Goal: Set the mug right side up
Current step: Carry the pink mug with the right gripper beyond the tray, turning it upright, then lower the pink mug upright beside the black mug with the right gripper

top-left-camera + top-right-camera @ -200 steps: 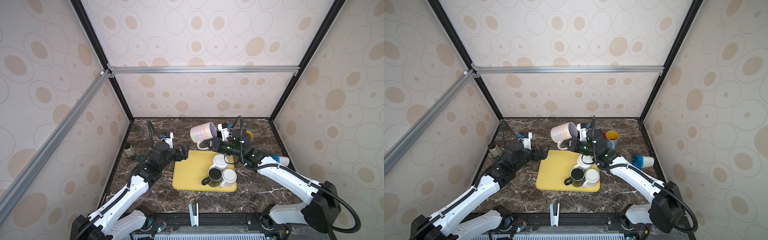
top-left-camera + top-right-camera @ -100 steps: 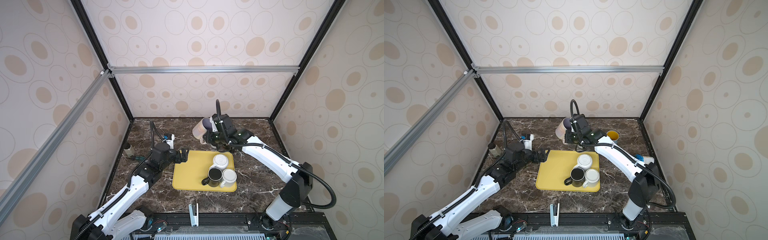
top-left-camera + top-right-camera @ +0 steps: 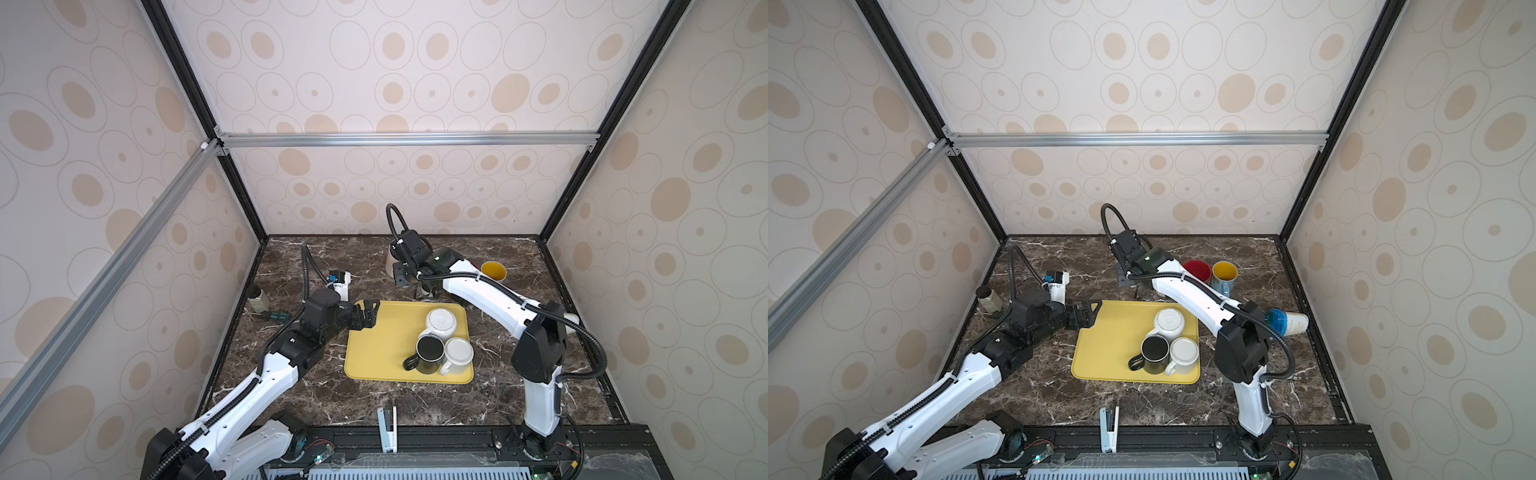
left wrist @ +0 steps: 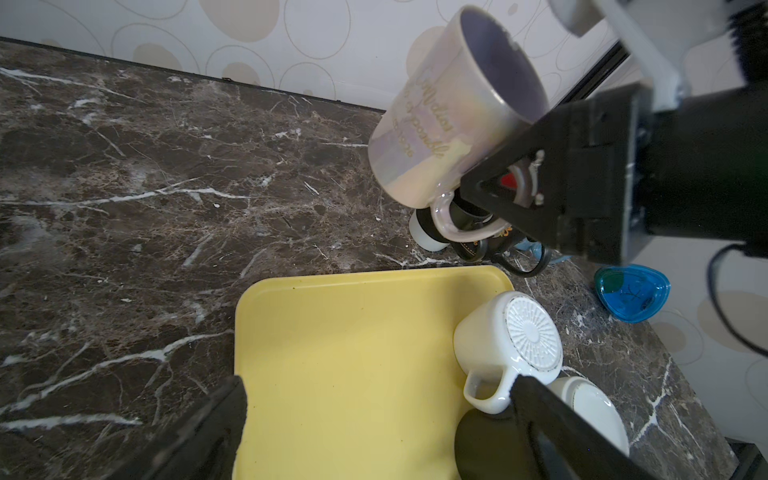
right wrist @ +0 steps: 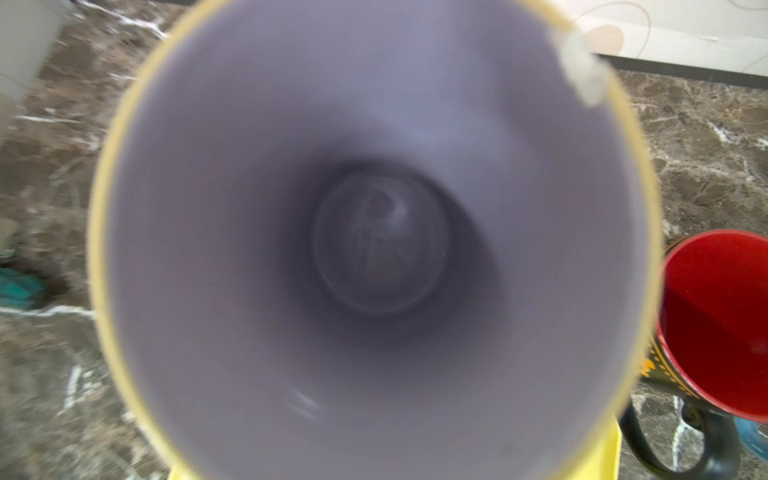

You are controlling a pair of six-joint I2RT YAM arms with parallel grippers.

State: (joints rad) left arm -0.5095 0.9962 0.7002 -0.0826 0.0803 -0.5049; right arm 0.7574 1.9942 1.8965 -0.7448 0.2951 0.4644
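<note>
One pearlescent ceramic mug with gold script lettering (image 4: 440, 120) is being held aloft by the right gripper (image 4: 494, 189). It is being carried beyond the far edge of the yellow plastic tray (image 3: 382, 357), over the dark marble tabletop (image 3: 332, 399). Jaws are being pressed nearly together at the handle side of the mug; the exact contact point is being hidden by the gripper itself. Mug is being carried tilted, mouth turned up toward the right wrist, loop handle close beside the gripper. Interior is being shown lavender-grey and empty, ringed by a yellowish rim. Outer glaze is being seen as iridescent cream and pink. Left gripper (image 3: 369, 316) is being held spread wide at the tray's far left corner, gripping nothing, apart from the mug.
</note>
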